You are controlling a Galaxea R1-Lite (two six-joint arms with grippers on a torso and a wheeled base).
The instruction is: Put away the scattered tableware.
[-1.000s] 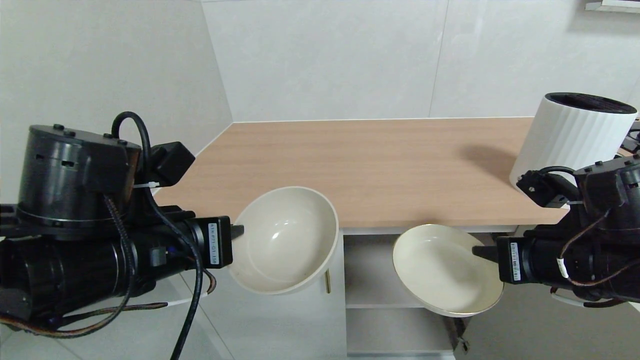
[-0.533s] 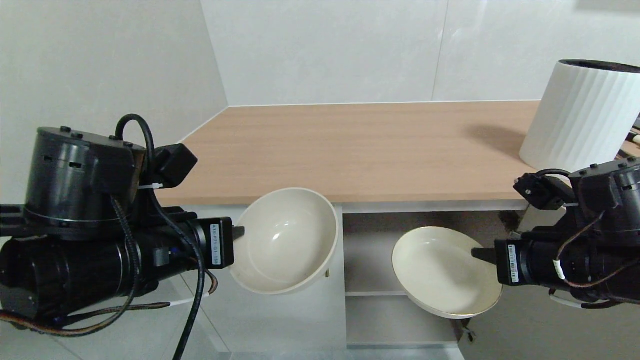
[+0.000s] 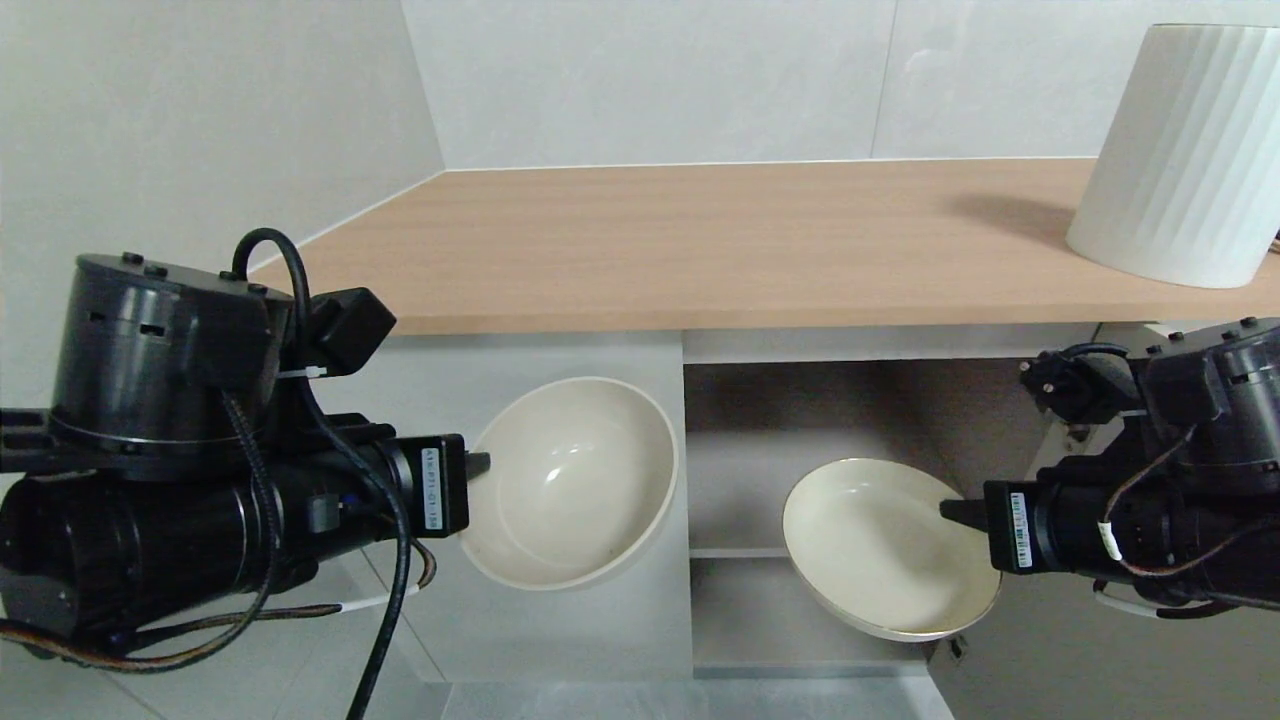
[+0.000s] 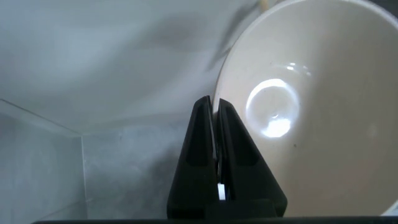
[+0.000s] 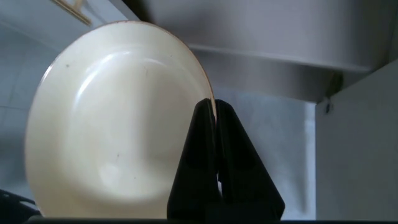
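Bowl (image 3: pixel 570 480) and plate (image 3: pixel 880 545) clamped by rims; labels (image 3: pixel 428 488) unreadable.

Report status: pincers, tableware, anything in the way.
Left pincer shut on bowl rim. Right pincer shut on plate rim. Both dishes held below the countertop; plate faces open cabinet shelf, bowl faces closed door.

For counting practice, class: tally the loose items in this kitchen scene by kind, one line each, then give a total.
bowl: 1
plate: 1
white ribbed canister: 1
Total: 3
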